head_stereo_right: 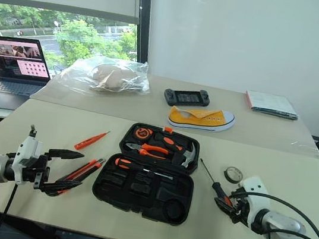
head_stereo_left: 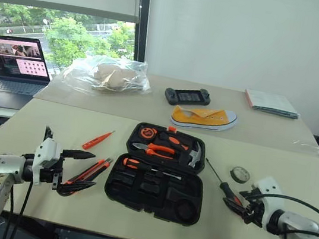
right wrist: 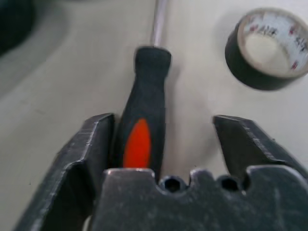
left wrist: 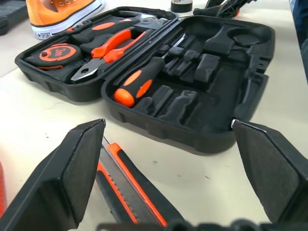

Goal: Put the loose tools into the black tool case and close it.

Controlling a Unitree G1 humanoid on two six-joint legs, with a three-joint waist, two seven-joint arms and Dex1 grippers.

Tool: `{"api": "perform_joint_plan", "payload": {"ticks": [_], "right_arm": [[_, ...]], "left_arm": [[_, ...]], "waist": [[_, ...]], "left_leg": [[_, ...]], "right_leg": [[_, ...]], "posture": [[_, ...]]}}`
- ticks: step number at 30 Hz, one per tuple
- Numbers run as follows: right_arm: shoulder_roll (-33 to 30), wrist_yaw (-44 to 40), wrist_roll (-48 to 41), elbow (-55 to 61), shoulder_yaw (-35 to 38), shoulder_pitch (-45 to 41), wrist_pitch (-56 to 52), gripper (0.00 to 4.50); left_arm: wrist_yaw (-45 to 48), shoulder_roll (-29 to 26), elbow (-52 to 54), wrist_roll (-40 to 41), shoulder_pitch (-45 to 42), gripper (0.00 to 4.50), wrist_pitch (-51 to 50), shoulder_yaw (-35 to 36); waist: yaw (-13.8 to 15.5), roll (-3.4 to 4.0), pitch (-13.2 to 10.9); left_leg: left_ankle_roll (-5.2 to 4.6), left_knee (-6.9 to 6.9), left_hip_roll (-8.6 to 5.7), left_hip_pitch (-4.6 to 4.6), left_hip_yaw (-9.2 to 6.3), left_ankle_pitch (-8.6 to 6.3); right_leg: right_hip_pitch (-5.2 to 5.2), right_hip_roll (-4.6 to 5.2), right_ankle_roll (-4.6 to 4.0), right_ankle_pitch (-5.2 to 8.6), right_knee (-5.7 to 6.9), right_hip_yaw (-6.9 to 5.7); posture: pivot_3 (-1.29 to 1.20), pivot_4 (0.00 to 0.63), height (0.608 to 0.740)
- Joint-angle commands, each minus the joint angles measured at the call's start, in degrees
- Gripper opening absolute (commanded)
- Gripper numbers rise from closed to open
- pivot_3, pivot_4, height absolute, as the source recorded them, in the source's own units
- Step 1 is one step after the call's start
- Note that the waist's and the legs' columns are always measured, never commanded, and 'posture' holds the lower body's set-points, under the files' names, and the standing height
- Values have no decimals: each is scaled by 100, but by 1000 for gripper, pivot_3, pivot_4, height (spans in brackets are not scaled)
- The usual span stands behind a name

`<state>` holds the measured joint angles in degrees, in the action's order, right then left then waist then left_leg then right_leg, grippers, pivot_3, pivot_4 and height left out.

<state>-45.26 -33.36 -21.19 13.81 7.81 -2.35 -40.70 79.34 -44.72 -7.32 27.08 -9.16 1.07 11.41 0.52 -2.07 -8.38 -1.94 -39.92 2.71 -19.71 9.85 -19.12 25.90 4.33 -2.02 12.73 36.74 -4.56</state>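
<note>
The black tool case [head_stereo_left: 191, 211] lies open mid-table; one black-and-orange screwdriver [head_stereo_left: 140, 165] rests in its near half. To its left, my left gripper [head_stereo_left: 93, 171] stands wide open around the orange-black utility knife [head_stereo_left: 99, 166], which lies on the table between its fingers [left wrist: 82, 163]. The slim orange tester screwdriver [head_stereo_left: 97, 140] lies farther back. To the right of the case, my right gripper [head_stereo_left: 235, 204] straddles the handle of the second screwdriver [right wrist: 144, 120]: one finger touches it, the other stands apart. The dark tape roll [head_stereo_left: 239, 174] sits just beyond.
The far half of the case holds orange-handled pliers [head_stereo_left: 155, 149], a hammer [head_stereo_left: 193, 154] and a tape measure [head_stereo_left: 147, 133]. Behind it are a yellow shoe [head_stereo_left: 203, 118], a game console [head_stereo_left: 187, 96], a plastic bag [head_stereo_left: 109, 76], a laptop [head_stereo_left: 14, 65] and a booklet [head_stereo_left: 272, 103].
</note>
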Motion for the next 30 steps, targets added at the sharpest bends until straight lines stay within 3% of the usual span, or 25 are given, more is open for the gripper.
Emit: {"api": "perform_joint_plan", "payload": {"ticks": [1, 4, 8, 11, 15, 20, 24, 30], "right_arm": [[6, 129, 50, 129, 380, 34, 26, 1998], [100, 41, -126, 465, 849, 226, 369, 1031], [74, -743, -681, 1031, 1418, 497, 899, 1046], [-80, -1342, -898, 1194, 1365, 223, 1298, 1046], [-175, -1822, -892, 1099, 381, -819, 1194, 1046], [113, -2182, 178, 415, -2012, -2670, 473, 1046], [159, -2401, 693, 120, -2861, -3162, 367, 1046], [270, -2469, 1139, -108, -3353, -3413, 237, 1046]], "left_arm": [[-99, -54, 297, 133, 47, 4500, -29, 163], [-187, -22, 382, 220, 94, 4500, -107, 238], [-329, 46, 440, 322, 129, 4500, -235, 290], [-412, 81, 466, 358, 171, 4500, -263, 299], [-436, 114, 515, 383, 279, 4500, -266, 297], [-351, 81, 649, 374, 506, 4500, -253, 305], [-334, 66, 812, 343, 619, 4500, -250, 279], [-415, 82, 1024, 339, 809, 4500, -278, 306]], "waist": [[1, 0, 0], [15, 2, -1], [10, 8, 0], [-53, 8, 0], [-153, 8, 0], [-190, 6, -1], [-76, 7, -1], [-51, 8, -1]], "left_leg": [[0, -2, -2, -8, 2, 0], [0, -9, -4, -16, 1, 0], [3, -16, -3, -19, -2, 1], [9, -17, -1, -9, -1, 5], [14, -20, 1, 1, 4, 12], [24, -18, 11, 13, 10, 26], [28, -17, 11, -12, -1, 34], [19, -34, 10, -58, -7, 29]], "right_leg": [[9, 1, 1, 0, 2, -9], [15, 4, 3, 0, 7, -27], [18, 4, 4, 0, 19, -30], [15, -1, 4, 0, 26, -21], [13, -3, 1, -1, 31, -10], [12, -3, -16, -10, 36, 17], [29, -4, -29, -13, 39, -3], [44, 8, -27, -12, 24, -81]], "posture": [[0, 150, 740], [0, 150, 740], [0, 150, 740], [0, 150, 740], [0, 150, 740], [0, 150, 740], [0, 150, 740], [0, 150, 740]]}}
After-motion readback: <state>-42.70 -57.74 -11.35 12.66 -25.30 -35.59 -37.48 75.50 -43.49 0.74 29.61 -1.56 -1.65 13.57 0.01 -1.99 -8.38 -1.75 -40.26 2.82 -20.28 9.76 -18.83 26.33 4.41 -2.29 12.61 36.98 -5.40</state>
